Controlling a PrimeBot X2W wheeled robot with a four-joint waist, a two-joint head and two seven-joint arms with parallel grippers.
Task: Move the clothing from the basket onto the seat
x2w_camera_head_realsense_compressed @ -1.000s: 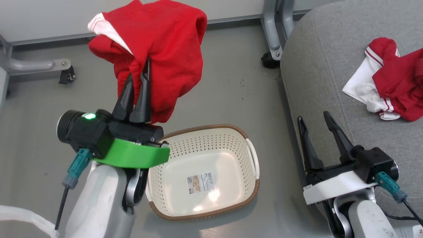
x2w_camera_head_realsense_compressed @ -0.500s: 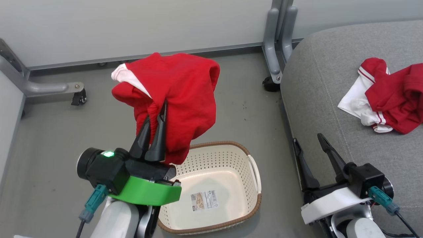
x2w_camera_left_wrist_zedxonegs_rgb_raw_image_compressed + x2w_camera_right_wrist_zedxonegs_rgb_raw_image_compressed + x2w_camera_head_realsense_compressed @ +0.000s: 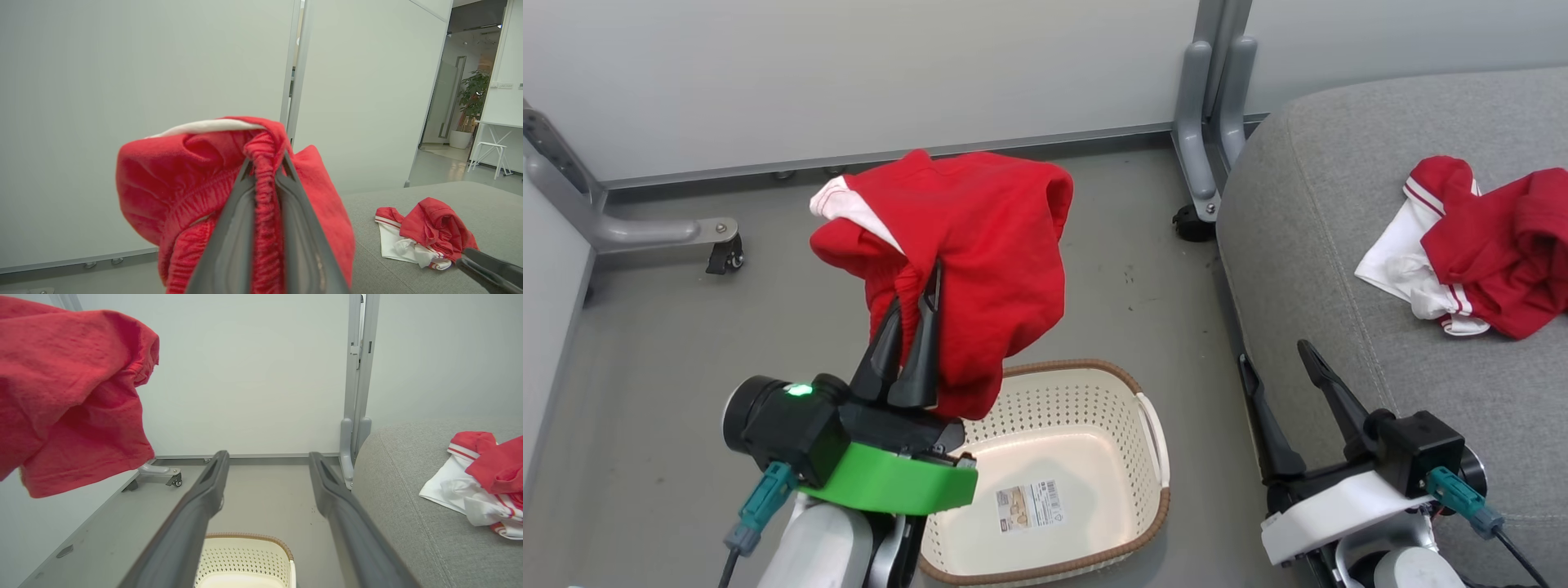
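Overhead, the head camera catches the left gripper (image 3: 917, 286) pinched shut on a red garment (image 3: 996, 237). The garment drapes over the dark fingers and hangs lengthwise down toward the far left corner of the basket (image 3: 1063, 365), with white trim at its upper left. The basket stands on the grey floor (image 3: 670, 343) just beside the left edge of the seat (image 3: 1307, 245) and holds a printed label (image 3: 1031, 506); part of its left side is hidden behind the gripper's green collar (image 3: 890, 486). A second red garment (image 3: 1494, 253) lies crumpled toward the seat's right side, its white panel to the left, cut off by the frame. The right gripper (image 3: 1272, 353) hovers by the seat's left edge, fingers spread wide, holding nothing. From the left wrist, the left gripper (image 3: 265, 161) clamps a gathered elastic band of the red garment (image 3: 163, 179), whose bulk bulges left before a pale wall panel (image 3: 122, 61). The second red garment (image 3: 433, 228) rests on the seat (image 3: 408, 253) beyond, and a dark fingertip (image 3: 490, 271) of the right gripper intrudes at the lower right. From the right wrist, the right gripper (image 3: 268, 455) gapes over bare floor. The basket (image 3: 245, 559) is cropped at the bottom edge. The red garment (image 3: 73, 396) hangs at upper left, partly out of frame, and the second red garment (image 3: 490, 469) lies on the seat (image 3: 400, 506) at right.
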